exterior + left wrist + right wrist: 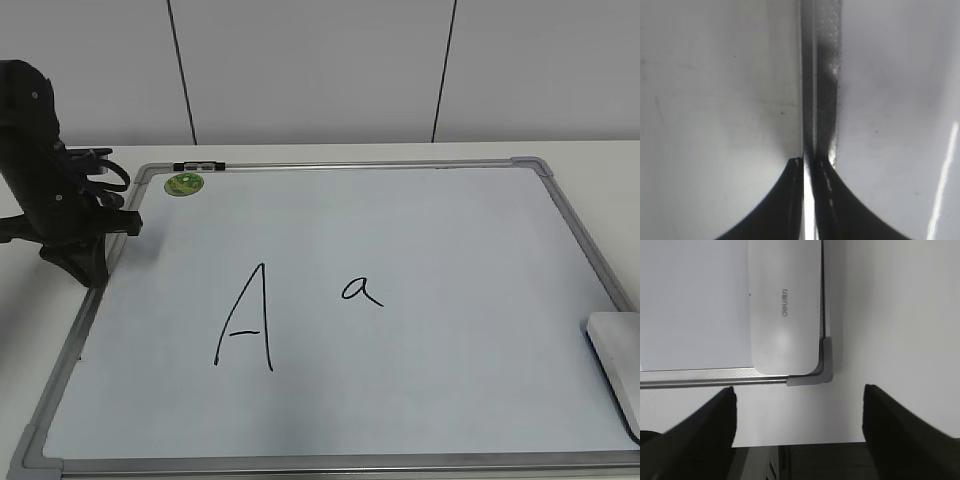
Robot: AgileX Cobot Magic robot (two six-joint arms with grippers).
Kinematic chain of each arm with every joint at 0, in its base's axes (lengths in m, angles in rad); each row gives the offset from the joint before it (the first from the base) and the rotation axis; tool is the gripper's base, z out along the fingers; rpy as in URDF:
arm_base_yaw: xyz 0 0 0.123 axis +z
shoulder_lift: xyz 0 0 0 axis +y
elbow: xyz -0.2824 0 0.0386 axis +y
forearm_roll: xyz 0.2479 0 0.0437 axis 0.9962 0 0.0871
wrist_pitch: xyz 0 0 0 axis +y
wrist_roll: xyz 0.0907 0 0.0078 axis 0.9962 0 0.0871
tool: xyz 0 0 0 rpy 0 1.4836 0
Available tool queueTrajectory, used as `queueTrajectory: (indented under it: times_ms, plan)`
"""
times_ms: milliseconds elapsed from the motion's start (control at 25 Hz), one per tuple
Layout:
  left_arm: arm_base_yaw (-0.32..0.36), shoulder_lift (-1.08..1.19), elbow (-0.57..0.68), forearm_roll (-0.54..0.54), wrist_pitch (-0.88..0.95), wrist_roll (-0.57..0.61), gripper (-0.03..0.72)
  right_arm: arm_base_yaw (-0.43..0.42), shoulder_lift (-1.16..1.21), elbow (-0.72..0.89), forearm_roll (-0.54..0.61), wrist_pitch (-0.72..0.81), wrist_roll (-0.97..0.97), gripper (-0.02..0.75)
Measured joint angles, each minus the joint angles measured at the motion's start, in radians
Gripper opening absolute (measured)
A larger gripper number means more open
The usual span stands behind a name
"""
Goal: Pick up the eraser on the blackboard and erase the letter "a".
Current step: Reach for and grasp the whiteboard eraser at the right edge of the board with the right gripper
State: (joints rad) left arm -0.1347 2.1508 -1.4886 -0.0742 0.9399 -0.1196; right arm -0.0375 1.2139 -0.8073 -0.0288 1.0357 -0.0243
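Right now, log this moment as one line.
eraser: untouched, board corner | "a": intact | left gripper: shut, over frame | right gripper: open, empty

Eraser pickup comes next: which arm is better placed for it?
Right. The right gripper is open, with the eraser just ahead of it, lying in the whiteboard corner. The left gripper is shut at the board's opposite edge, far from the eraser, so it would have to cross the whole board.

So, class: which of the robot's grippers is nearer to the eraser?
Right. The right gripper hangs open just off the board corner where the eraser lies; the left gripper sits at the opposite, left edge.
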Motion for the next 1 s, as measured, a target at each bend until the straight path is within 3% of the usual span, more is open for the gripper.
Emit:
queueTrajectory:
  times_ms: [200, 1000]
  plan:
    - [0.000, 0.000, 0.000, -0.001, 0.000, 0.000, 0.029, 0.000, 0.120, -0.015, 0.000, -0.060, 0.000, 0.671]
    - [0.000, 0.000, 0.000, -0.002, 0.000, 0.000, 0.030, 0.000, 0.453, -0.089, 0.034, -0.196, 0.032, 0.670]
